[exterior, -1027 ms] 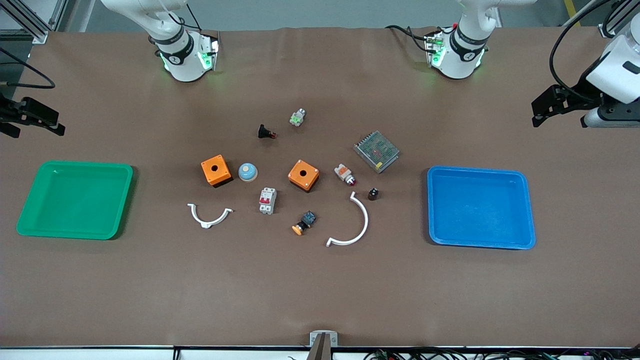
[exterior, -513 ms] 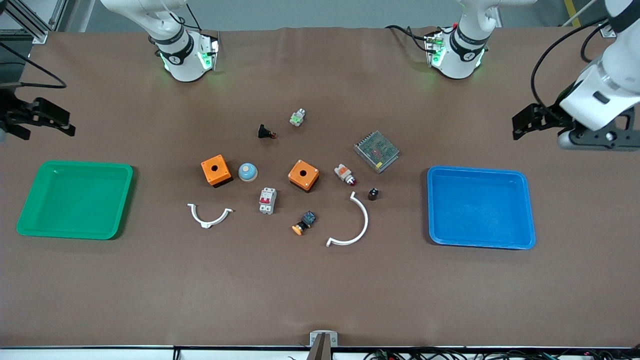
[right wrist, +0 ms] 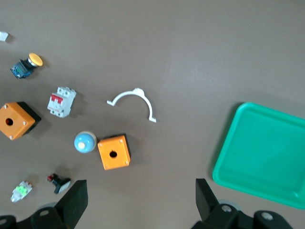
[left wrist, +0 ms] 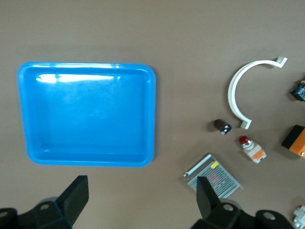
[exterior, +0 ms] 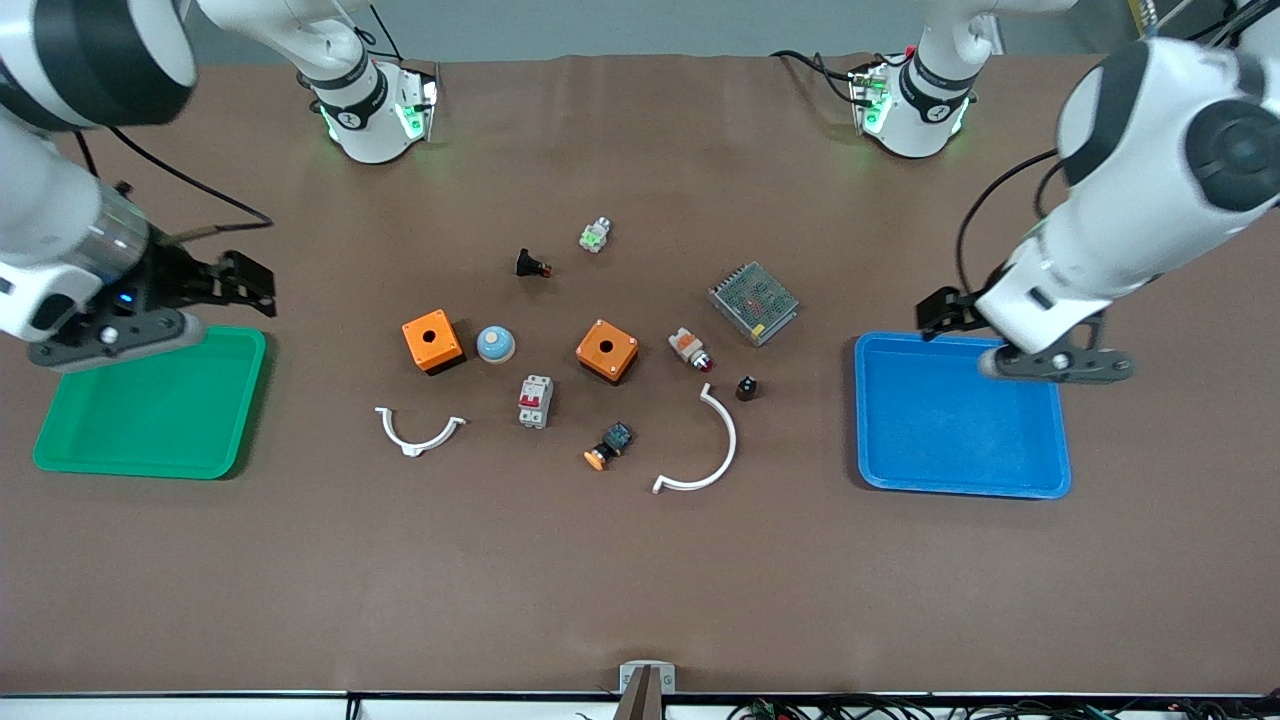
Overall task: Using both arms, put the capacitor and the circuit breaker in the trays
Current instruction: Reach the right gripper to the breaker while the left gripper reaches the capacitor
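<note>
Hovering with fingers spread, the left tool (exterior: 942,312) hangs over the blue tray's (exterior: 1040,490) rim, the right tool (exterior: 248,283) over the green tray's (exterior: 60,465).

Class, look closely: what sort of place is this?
Probably a robotics lab bench for sorting electrical parts: two white jointed robot arms over a brown-covered table, scattered switchgear, and a green plastic tray.

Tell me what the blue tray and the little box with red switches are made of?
The blue tray looks like smooth, glossy plastic: light glints off its floor in the left wrist view. The circuit breaker looks like hard white-and-grey plastic with red plastic levers, a duller finish. Any metal inside can't be seen.
</note>
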`<state>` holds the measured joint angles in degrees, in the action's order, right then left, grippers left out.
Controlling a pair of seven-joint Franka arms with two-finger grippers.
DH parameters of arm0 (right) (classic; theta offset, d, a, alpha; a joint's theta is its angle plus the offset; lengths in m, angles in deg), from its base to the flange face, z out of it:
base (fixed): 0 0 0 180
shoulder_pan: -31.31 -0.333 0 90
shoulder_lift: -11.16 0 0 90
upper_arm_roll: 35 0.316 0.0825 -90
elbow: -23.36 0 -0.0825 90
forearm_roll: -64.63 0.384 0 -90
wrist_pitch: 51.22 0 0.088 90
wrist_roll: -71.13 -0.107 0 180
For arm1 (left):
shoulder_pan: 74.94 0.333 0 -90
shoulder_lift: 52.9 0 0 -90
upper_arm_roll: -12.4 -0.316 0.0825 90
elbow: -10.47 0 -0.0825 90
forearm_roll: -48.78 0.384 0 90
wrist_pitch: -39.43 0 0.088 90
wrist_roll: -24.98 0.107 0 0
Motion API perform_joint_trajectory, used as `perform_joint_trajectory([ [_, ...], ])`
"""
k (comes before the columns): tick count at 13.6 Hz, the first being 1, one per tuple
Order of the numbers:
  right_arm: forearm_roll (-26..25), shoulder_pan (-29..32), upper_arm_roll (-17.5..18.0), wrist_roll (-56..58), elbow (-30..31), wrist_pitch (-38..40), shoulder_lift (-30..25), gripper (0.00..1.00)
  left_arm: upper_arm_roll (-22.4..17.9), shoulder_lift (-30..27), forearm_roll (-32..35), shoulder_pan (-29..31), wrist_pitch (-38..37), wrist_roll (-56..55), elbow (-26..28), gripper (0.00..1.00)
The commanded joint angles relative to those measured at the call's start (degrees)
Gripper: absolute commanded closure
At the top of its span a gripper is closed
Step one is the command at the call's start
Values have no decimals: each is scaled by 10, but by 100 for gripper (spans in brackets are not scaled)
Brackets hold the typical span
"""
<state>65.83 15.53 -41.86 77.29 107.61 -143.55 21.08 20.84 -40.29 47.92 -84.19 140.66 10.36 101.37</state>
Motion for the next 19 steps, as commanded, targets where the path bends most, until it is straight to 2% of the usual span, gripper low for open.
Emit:
perform_joint_trajectory([
  [1,-7,-42,-3,0,-15,-3,29,0,-1,47,1,-22,30,-40,-17,0],
  [5,-7,-113,-3,-140,28,-14,68,0,-1,103,5,-69,94,-119,-19,1],
  [8,8,-144,-3,-175,78,-111,79,0,-3,137,5,-102,134,-166,-19,7],
  [10,51,-152,-3,-199,111,-199,103,0,-3,157,7,-121,157,-196,-19,13],
  [14,56,-159,-3,-222,110,-276,175,0,-3,188,50,-148,177,-263,-18,21],
  [16,61,-162,-3,-252,105,-287,195,0,-3,196,55,-148,177,-275,-4,22],
  [19,61,-197,-3,-332,103,-302,214,0,-2,202,55,-152,195,-291,29,24],
])
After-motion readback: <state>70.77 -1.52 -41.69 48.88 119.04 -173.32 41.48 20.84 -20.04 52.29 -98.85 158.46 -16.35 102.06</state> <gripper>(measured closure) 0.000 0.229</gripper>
